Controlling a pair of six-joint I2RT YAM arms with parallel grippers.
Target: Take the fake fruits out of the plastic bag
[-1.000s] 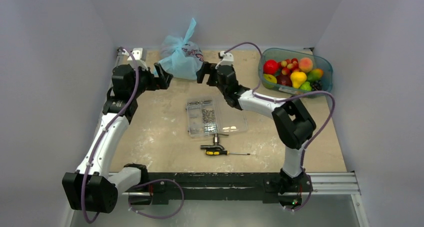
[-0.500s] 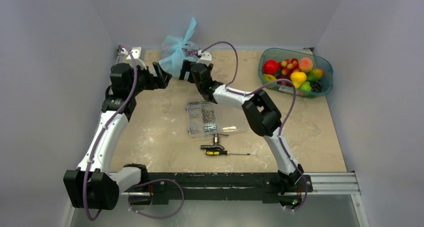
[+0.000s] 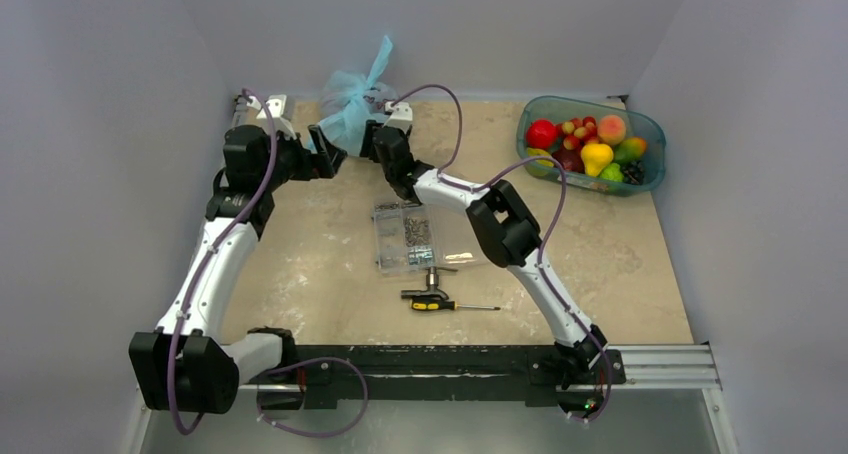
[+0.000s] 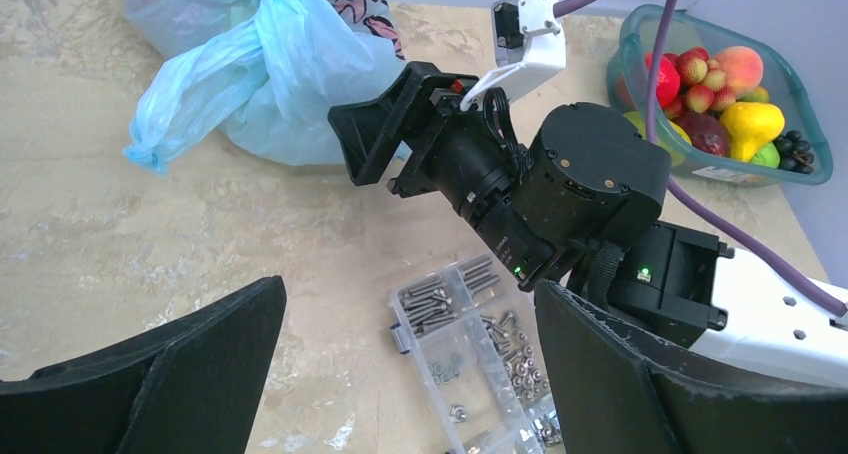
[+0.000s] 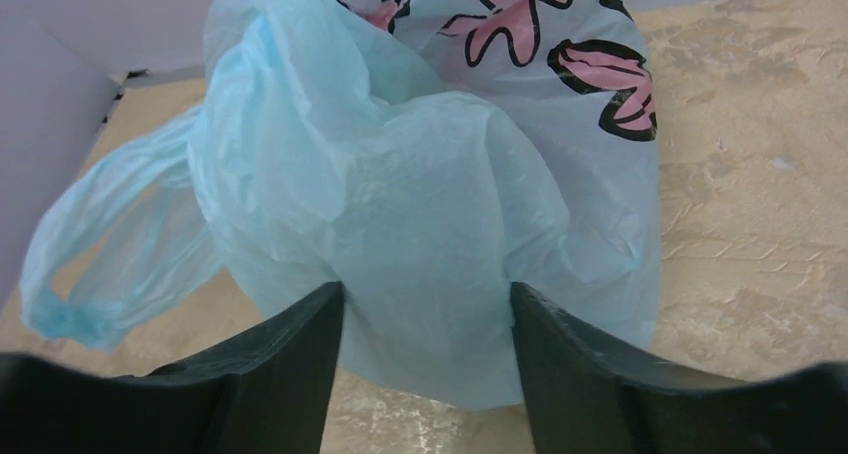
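The light blue plastic bag (image 3: pixel 352 109) stands knotted at the back of the table, its loop handle sticking up. The fake fruits inside it are hidden by the film. My right gripper (image 3: pixel 372 138) is at the bag's near right side. In the right wrist view its fingers (image 5: pixel 300 354) press a bulge of the plastic bag (image 5: pixel 430 194) from both sides, the right gripper (image 5: pixel 427 289) still closing on it. My left gripper (image 3: pixel 326 154) hovers open just left of the bag. In the left wrist view, the left gripper (image 4: pixel 408 292) has only table and the screw box between its fingers.
A teal see-through tub (image 3: pixel 645 129) of mixed fruits stands at the back right. A clear compartment box of screws (image 3: pixel 410 236) lies mid-table, with a yellow-handled screwdriver (image 3: pixel 440 302) just in front of it. Grey walls close in the back and both sides.
My right arm has swung left from the bag's right side up against the bag, and its jaws have narrowed onto the plastic. The left arm has barely moved.
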